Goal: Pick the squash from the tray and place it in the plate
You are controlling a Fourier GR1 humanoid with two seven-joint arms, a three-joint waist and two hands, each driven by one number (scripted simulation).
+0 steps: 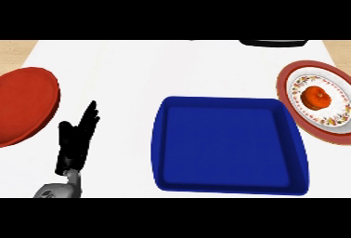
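Lying in the middle of the patterned plate at the right edge of the tabletop, the orange squash is well apart from the blue tray. The plate has a dark red rim and a white centre with a flowered ring. The tray sits near the front edge of the tabletop, a little to the right of the middle, and nothing shows inside it. At the left edge there is a plain red plate. The left robot hand shows near the front left corner, with its fingers straight and pointing up, holding nothing. The right robot hand does not show. A dark object lies at the far edge; what it is, I cannot tell.
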